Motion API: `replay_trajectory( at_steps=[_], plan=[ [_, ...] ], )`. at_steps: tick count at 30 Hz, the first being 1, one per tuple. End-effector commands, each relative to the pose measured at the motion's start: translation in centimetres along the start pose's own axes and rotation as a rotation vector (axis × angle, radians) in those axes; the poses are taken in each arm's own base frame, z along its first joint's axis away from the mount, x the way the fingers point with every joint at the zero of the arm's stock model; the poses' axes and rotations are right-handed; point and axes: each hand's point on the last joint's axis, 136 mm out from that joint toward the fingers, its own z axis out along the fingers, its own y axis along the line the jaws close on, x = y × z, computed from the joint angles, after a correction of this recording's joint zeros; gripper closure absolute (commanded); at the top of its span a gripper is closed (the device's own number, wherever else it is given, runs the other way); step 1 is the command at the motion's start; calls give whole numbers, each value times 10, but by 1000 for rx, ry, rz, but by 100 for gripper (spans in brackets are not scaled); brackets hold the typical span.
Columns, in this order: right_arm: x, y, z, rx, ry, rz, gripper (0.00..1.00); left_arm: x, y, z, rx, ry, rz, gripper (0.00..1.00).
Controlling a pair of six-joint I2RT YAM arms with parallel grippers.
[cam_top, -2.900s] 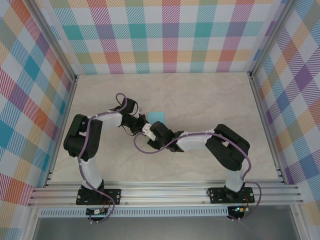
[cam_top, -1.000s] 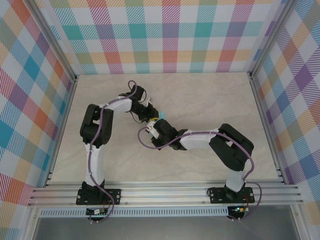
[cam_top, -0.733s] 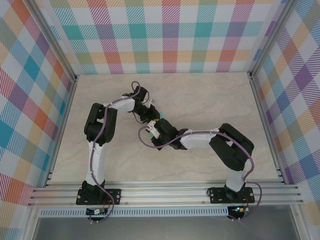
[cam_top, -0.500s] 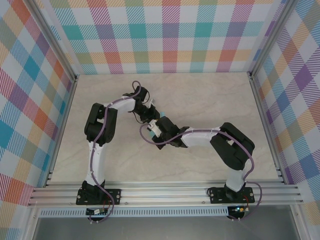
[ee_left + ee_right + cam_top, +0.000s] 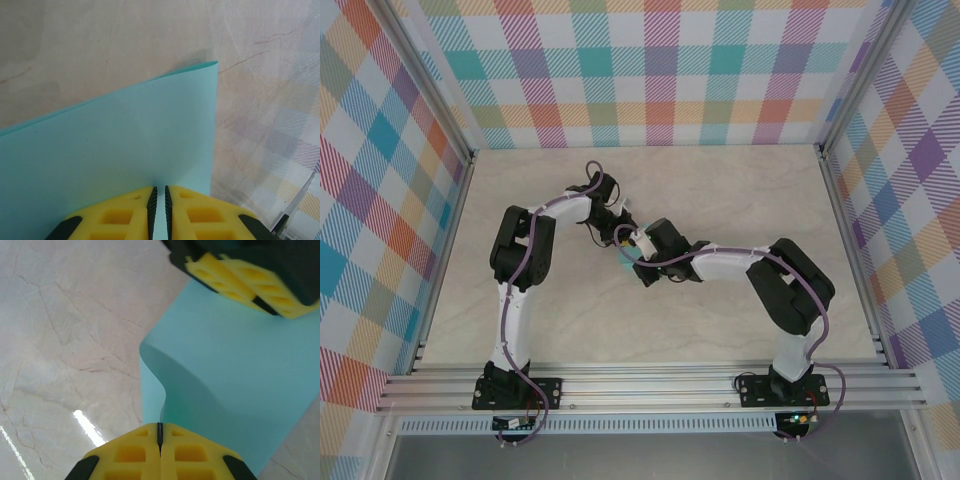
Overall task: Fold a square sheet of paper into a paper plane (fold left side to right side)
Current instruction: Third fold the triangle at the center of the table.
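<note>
Left gripper [image 5: 159, 199]: pressing down on the turquoise square sheet of paper [image 5: 120, 145]
Right gripper [image 5: 160, 433]: clamped on its curled edge
Paper: bowed between them

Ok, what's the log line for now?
left fingers: pressed on sheet | right fingers: shut on sheet | sheet: turquoise, curved

Left end effector [image 5: 159, 194] and right [image 5: 160, 430] closed
</note>
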Motion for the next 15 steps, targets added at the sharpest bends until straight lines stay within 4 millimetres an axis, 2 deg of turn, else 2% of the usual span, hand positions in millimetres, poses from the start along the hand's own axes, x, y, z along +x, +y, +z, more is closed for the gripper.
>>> replay_trajectory(
  at_steps=[1, 8, 15],
  plan=[
    [-11, -1, -5, -43, -8, 73, 100, 29, 41, 34, -145, 104, -43, 84],
    [-14, -23, -5, -19, 13, 131, 100, 29, 40, 34, -146, 104, -38, 85],
    [-14, -30, 0, -19, 35, 147, 100, 29, 38, 35, -143, 104, -36, 85]
  ],
)
